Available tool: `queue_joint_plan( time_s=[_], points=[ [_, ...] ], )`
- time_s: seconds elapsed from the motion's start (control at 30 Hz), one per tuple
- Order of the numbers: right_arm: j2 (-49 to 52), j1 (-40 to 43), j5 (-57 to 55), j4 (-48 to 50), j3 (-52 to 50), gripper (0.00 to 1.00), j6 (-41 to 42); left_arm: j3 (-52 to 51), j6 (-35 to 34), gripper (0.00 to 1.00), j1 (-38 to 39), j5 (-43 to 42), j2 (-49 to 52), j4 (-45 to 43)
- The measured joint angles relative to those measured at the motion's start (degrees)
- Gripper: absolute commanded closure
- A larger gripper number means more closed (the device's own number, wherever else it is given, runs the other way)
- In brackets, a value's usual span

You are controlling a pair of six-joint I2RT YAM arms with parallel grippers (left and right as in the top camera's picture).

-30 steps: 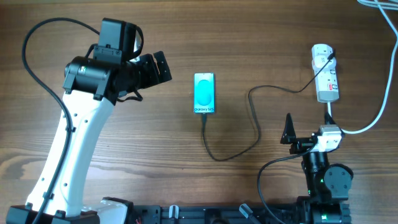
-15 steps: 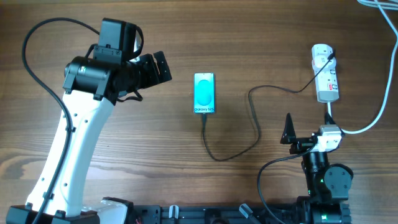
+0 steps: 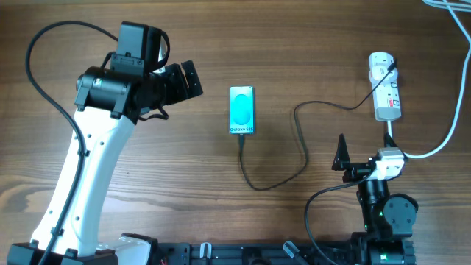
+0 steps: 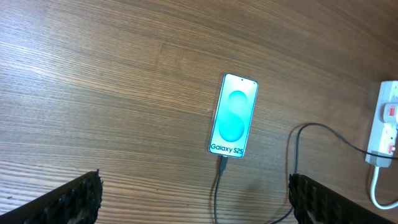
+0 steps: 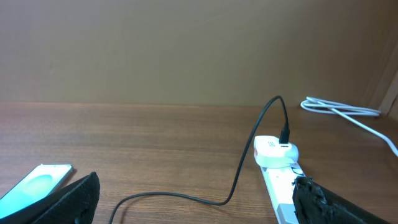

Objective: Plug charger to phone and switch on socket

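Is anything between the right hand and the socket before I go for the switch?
No object blocks it. Only the socket's own white cord trails from its near end toward the open right hand, and the charger leaves sideways toward the phone.

The socket (image 4: pixel 385 134) runs off the left wrist view's right edge.

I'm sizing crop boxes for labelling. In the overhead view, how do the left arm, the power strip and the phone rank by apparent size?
1. Left arm: by far the largest.
2-3. Power strip and phone: too close to rank. The strip looks longer, the phone wider.
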State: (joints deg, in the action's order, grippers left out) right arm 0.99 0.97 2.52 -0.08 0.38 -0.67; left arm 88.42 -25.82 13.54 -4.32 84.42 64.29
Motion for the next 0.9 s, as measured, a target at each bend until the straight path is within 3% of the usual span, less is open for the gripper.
queue_joint_plan(
  time_s=[0.17,0.33,0.47,0.7,0.9],
  points=[
    [-0.02,0.0,0.0,0.0,0.0,0.0,0.0,-6.05,0.04,0.0,0.0,0.22,-3.04,-2.38],
    [-0.11,0.0,0.0,0.02,0.0,0.0,0.0,-22.45,0.24,0.0,0.0,0.44,-14.86,-4.72],
    [-0.11,0.0,0.0,0.02,0.0,0.0,0.0,-29.9,3.45,0.0,0.0,1.9,-25.57,-8.2],
    [-0.17,0.0,0.0,0.07,-0.02,0.0,0.0,-48.43,15.34,0.0,0.0,0.28,-45.64,-27.02],
    [-0.22,0.0,0.0,0.04,-0.02,0.0,0.0,-61.92,19.26,0.0,-0.72,-2.43,-63.25,-36.33]
  ],
)
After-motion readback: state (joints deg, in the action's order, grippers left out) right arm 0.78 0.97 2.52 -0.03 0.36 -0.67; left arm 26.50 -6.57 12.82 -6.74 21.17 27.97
